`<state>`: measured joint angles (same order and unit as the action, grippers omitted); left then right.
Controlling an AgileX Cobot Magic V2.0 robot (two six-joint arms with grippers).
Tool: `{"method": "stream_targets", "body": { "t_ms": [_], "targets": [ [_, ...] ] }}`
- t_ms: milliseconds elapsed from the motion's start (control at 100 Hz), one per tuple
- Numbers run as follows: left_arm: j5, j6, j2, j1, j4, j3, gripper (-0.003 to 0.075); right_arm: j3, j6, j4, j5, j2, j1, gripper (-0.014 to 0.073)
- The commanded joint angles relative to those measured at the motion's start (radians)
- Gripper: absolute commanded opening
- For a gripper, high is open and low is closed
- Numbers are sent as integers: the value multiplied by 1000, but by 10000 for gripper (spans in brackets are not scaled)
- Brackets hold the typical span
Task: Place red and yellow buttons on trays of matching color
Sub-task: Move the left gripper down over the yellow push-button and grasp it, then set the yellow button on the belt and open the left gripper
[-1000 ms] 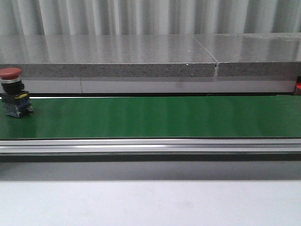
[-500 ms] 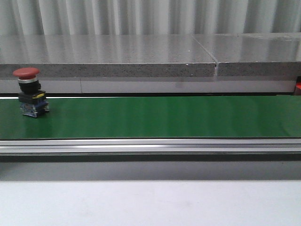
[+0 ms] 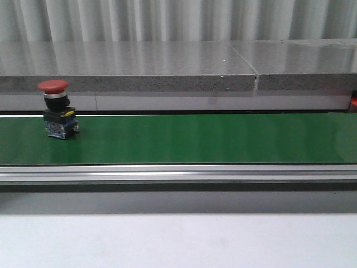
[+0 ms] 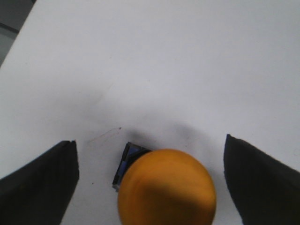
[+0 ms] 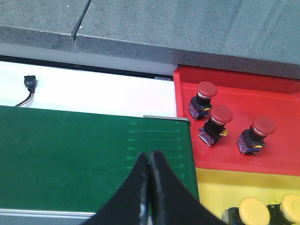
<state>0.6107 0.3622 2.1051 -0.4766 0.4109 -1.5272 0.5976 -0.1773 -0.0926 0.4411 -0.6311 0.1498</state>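
A red button [image 3: 57,109] with a black and blue base stands upright on the green belt [image 3: 195,138] at the left. In the left wrist view, a yellow button [image 4: 166,187] stands on a white surface between the wide-apart fingers of my open left gripper [image 4: 150,180], touching neither finger. My right gripper [image 5: 149,161] is shut and empty above the belt's end [image 5: 70,154]. Beside it, the red tray [image 5: 281,101] holds three red buttons [image 5: 215,124], and the yellow tray [image 5: 220,190] holds yellow buttons [image 5: 253,212] at the frame's edge.
A grey stone ledge [image 3: 167,64] runs behind the belt. An aluminium rail [image 3: 178,173] borders its near side, with a white table [image 3: 178,240] in front. A small black connector with a cable [image 5: 29,86] lies on the white strip behind the belt.
The red button has travelled to the right along the belt, from the left edge of the view. Nothing else in the front view has moved.
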Motion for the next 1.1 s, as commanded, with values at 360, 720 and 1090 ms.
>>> {"method": "stream_targets", "body": {
  "t_ms": [360, 720, 1090],
  "targets": [
    [20, -10, -152, 1, 23, -33, -19, 26, -5, 0, -77, 1, 1, -67],
    [154, -10, -428, 34, 36, 8, -20, 26, -5, 0, -77, 1, 1, -67],
    [75, 10, -615, 205, 22, 316, -20, 26, -5, 0, -77, 1, 1, -67]
  ]
}}
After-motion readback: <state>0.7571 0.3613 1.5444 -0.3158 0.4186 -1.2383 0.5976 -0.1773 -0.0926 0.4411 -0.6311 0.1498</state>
